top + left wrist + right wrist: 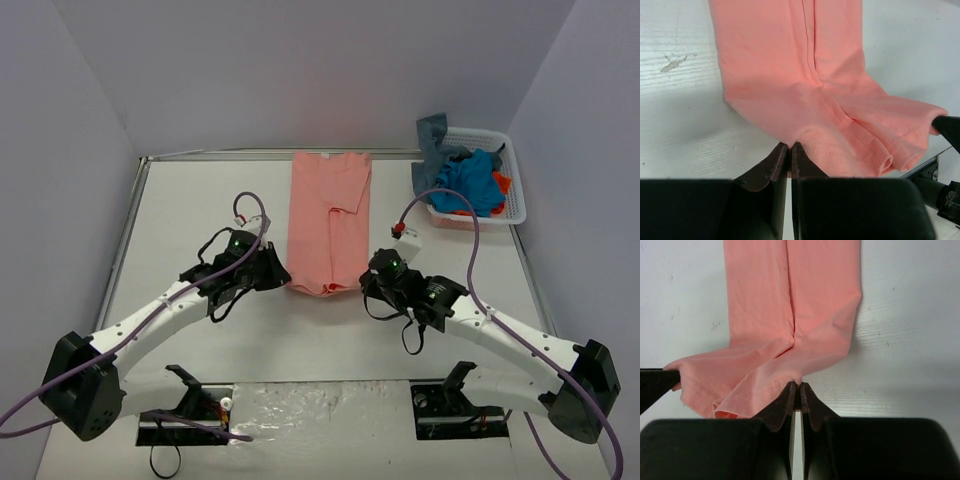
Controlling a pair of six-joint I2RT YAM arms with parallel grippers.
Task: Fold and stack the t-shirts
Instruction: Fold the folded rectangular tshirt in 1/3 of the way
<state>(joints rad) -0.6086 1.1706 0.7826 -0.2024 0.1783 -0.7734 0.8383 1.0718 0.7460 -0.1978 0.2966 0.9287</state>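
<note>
Both near hem corners of the salmon-pink cloth t-shirt [325, 215] are pinched tight, one by the left gripper [790, 149], the other by the right gripper [796, 387]. The shirt lies as a long folded strip down the middle of the white bench [200, 200]. I judge the fold in hand is hem to collar, so I'd lift both corners together, keep the hem taut and lay it square. Each wrist view confirms the other gripper's bite. Only the top view shows the white plastic lattice basket [517, 185] holding the blue, grey and orange t-shirts [470, 180], far right.
</note>
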